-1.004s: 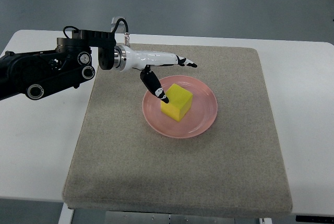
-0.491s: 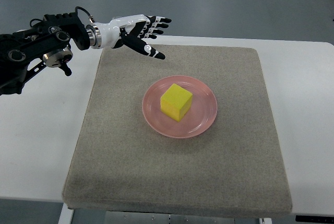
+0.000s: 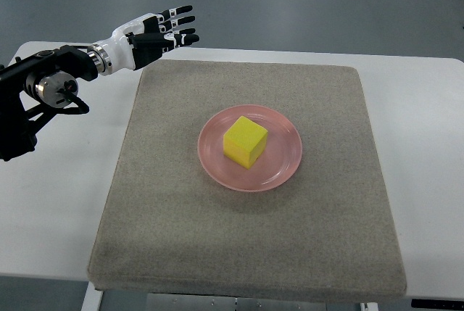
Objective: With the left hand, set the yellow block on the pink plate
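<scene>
The yellow block (image 3: 245,141) sits on the pink plate (image 3: 284,165), a little toward the plate's 9 o'clock side, with the plate resting near the middle of a grey mat (image 3: 174,224) on the white table (image 3: 428,180). The left hand (image 3: 154,34) hovers at about 10 o'clock from the plate, well apart from it, above the mat's far left corner, its fingers (image 3: 180,20) spread and holding nothing.

1. Our black, jointed left arm (image 3: 40,97) enters from the picture's left edge, reaching up and rightward.
2. Our white-and-black fingered left hand (image 3: 148,34) is raised, fingers (image 3: 177,22) extended and spread (holding nothing).
</scene>
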Motion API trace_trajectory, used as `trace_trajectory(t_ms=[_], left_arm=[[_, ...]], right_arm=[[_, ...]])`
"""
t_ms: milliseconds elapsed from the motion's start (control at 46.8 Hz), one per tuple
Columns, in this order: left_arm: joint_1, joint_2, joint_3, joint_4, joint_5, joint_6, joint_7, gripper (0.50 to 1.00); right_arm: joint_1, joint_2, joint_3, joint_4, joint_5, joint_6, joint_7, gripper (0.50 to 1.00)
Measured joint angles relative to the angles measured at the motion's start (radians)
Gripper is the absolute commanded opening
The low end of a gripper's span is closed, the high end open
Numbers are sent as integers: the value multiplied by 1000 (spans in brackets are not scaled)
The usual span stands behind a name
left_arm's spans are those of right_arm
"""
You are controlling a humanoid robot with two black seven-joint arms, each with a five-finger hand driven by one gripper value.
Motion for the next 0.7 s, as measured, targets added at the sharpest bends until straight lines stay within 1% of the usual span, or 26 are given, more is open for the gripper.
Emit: trace_trajectory(t_ms=[64,171,278,342,427,555,619,705], left_arm=[[16,-1,-19,21,-2,-23,2,994],[36,-3,-26,44,-32,-31,5,994],[54,-4,-27,72,-137,-36,10,996],[56,-6,-27,98,-219,-56,19,994],[56,-7,-27,120,-312,-87,64,994],[58,-8,-25,131,-407,-89,148,994],[59,-11,-25,143,-416,-80,168,994],[62,-23,-25,164,-419,-74,175,996]], right_arm=[[0,0,1,0,0,0,0,924],[0,0,2,4,0,9,0,924],[-1,0,1,13,-2,13,0,924],[-2,0,0,14,-4,14,0,924],[-6,0,0,15,-5,13,0,924],[-9,0,-1,15,-5,13,4,924],[-9,0,-3,15,-5,12,6,924],[-9,0,-5,15,-6,12,8,924]])
